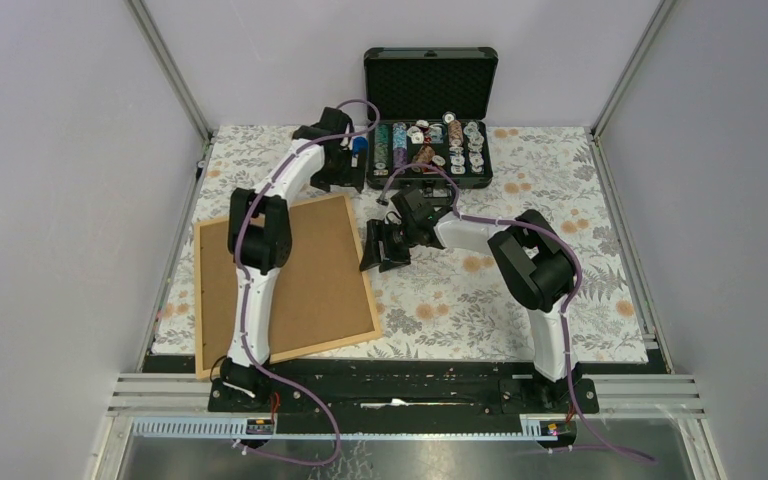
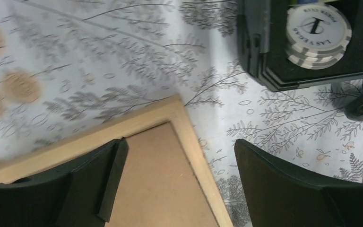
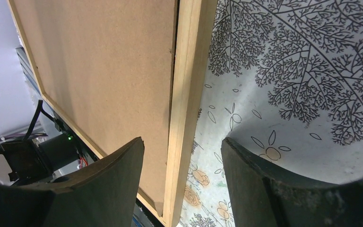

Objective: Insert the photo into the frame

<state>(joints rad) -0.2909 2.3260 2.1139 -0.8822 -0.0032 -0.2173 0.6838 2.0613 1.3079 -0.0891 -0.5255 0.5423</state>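
The top view looks down from above and behind the arm bases, taking in the whole table. Both wrist views look down at close range, sharing the frame edge.

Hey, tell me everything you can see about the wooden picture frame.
The frame is a large rectangle of thin, pale natural wood, lying flat and slightly skewed on the left of the floral tablecloth. Brown hardboard backing fills it; no photo shows. The left arm reaches over it. The left gripper and right gripper hang near its edges, fingers open, not gripping it.
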